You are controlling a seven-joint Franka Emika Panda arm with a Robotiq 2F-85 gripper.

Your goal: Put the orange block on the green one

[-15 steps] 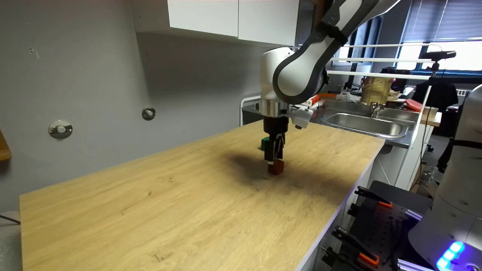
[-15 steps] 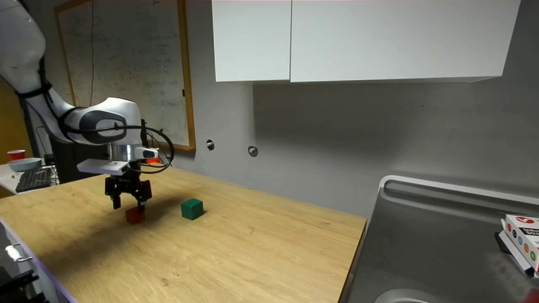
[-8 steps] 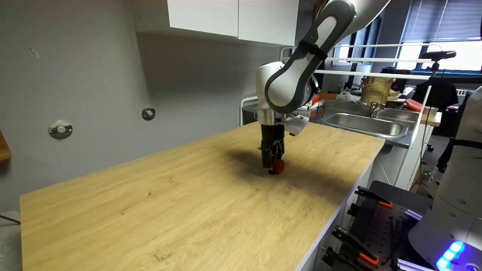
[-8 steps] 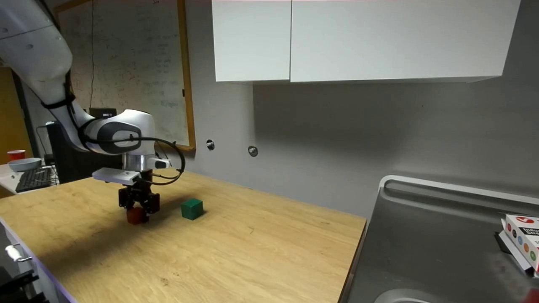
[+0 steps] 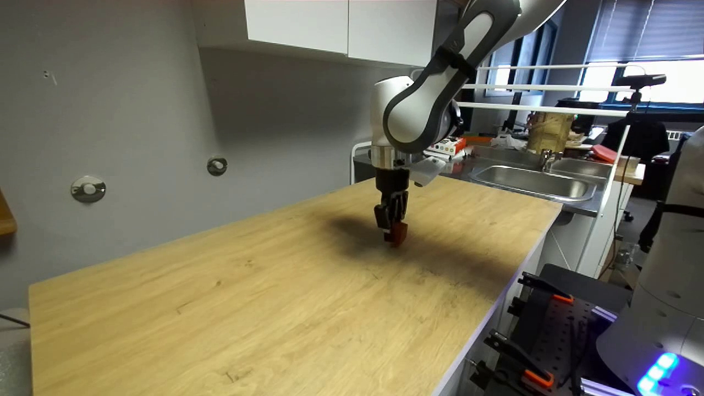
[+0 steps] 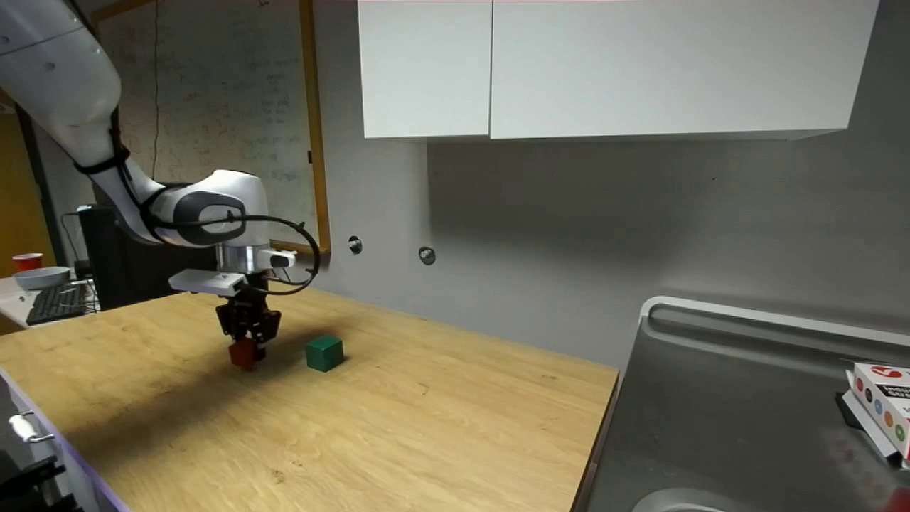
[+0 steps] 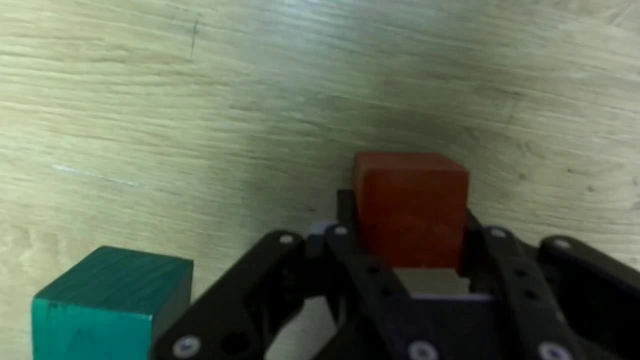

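The orange block [image 7: 412,215] sits between the fingers of my gripper [image 7: 407,220], which is shut on it with one finger against each side. It looks slightly tilted in an exterior view, where the orange block [image 6: 242,354] hangs at or just above the tabletop; the exact gap is hard to tell. A short way to its right there, the green block [image 6: 324,354] rests flat on the table, apart from the gripper. At the lower left of the wrist view the green block [image 7: 110,295] is partly cut off. My gripper hides it in an exterior view where the orange block [image 5: 398,234] shows.
The wooden table [image 6: 426,427] runs along a grey wall, with white cabinets [image 6: 604,64] overhead. A metal sink counter [image 6: 711,412] adjoins one end and carries a white box [image 6: 885,402]. Clamps [image 5: 520,357] are fixed by the near edge.
The fingers came down around the orange block and closed on it. Since then the gripper and block have risen a little and shifted towards the green block, which has stayed in place.
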